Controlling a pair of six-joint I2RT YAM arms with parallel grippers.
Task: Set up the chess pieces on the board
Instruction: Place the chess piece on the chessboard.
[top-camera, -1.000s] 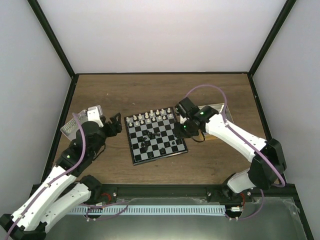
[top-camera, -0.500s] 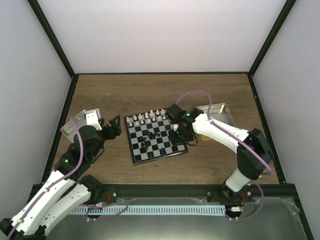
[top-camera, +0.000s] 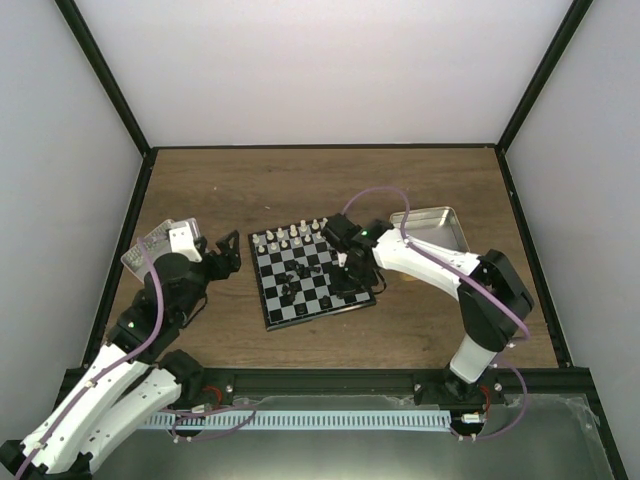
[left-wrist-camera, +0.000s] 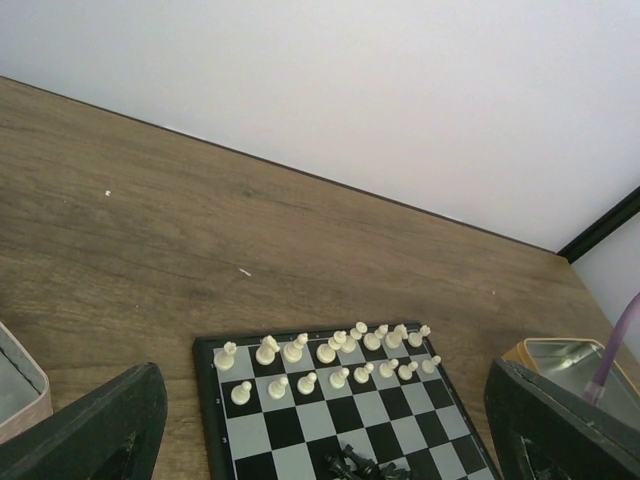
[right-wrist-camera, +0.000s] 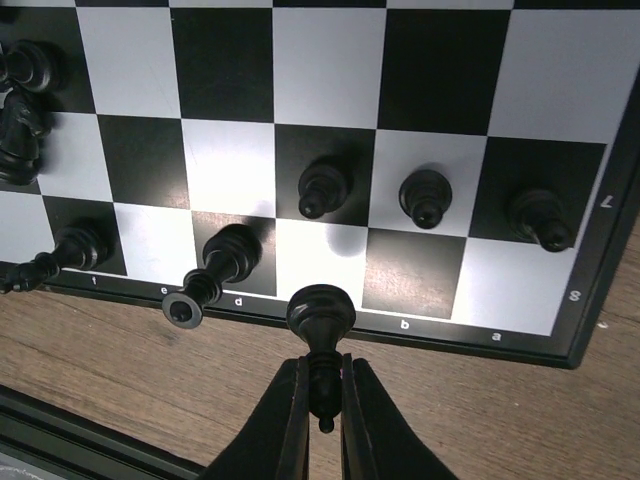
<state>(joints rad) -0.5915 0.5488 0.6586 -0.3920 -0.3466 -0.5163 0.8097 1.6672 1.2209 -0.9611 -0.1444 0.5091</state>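
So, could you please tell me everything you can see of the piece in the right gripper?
The piece is small, black and glossy, like plastic, with a wide rounded end and a thin stem. The right gripper is shut on the stem, its fingers pinching it from both sides. The wide end points toward the board, over its black border between the letters d and b. Whether it touches the board cannot be told.
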